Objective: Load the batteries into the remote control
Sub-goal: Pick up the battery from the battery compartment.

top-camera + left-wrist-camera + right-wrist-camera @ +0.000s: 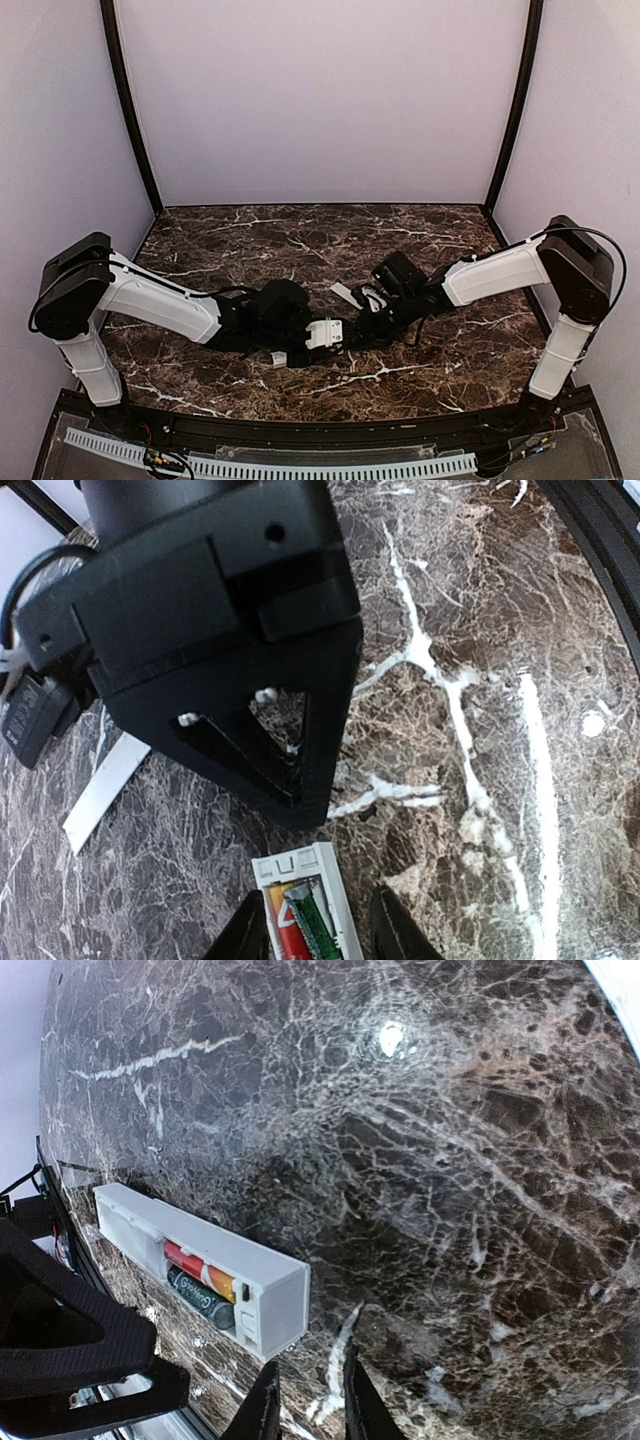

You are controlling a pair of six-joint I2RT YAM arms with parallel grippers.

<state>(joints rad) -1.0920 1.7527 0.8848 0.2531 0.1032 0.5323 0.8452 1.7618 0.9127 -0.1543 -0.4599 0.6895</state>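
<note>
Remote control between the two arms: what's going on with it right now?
The red battery and the dark green battery lie side by side in the slot of the remote control. The left gripper straddles one end of the remote, with a gap showing on one side. The right gripper hovers close by, fingers slightly apart and empty. The thin white cover plate lies apart on the table, so the slot is not yet covered.

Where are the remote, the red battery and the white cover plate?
remote control (pixel 272 1310), right wrist view, its near end face.
red battery (pixel 190 1262), right wrist view, its middle.
cover plate (pixel 103 792), left wrist view, its flat middle.
</note>
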